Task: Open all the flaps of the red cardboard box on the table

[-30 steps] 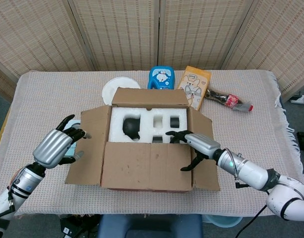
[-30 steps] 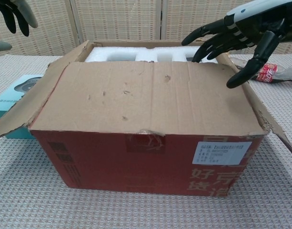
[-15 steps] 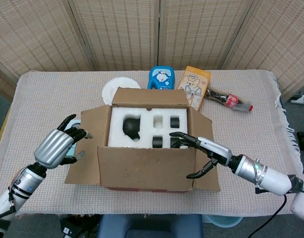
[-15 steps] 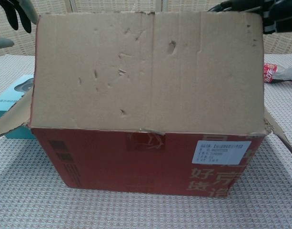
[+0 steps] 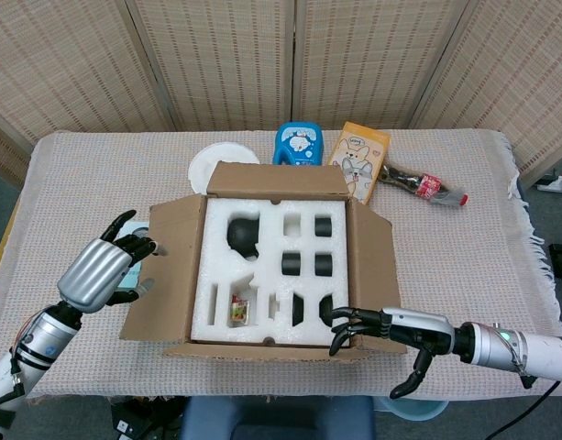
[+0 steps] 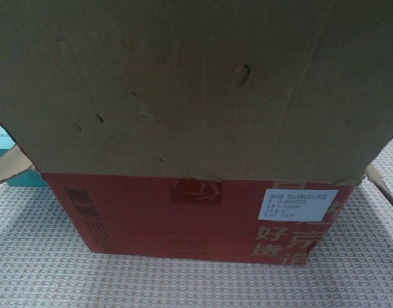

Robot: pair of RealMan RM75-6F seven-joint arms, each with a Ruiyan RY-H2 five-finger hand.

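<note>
From the head view, the red cardboard box (image 5: 271, 275) sits at the middle of the cloth-covered table (image 5: 464, 247), its top open. The far flap (image 5: 277, 181) stands up behind the opening, the left flap (image 5: 161, 270) and right flap (image 5: 377, 266) lean outward, and the near flap (image 5: 262, 349) is folded toward the camera so that only its edge shows. Inside lies a white foam insert (image 5: 267, 275) with cut-out pockets; several hold dark objects, the largest a rounded black piece (image 5: 242, 235) at the far left, and a pocket near the front holds a small red-and-white item (image 5: 236, 312) too small to identify.

The right hand (image 5: 391, 335) reaches in low from the right, fingers spread wide, fingertips (image 5: 340, 321) at the near right corner of the box, holding nothing. The left hand (image 5: 106, 272) hovers just beside the left flap, fingers apart and empty.

Behind the box stand a white plate (image 5: 214, 165), a blue packet (image 5: 299, 145), a yellow snack box (image 5: 359, 160) and a cola bottle (image 5: 427, 186) lying on its side.

From the chest view, the near flap (image 6: 190, 83) fills the upper frame, hanging out over the red front wall (image 6: 183, 215), which carries a white label (image 6: 301, 205). Neither hand shows here.
</note>
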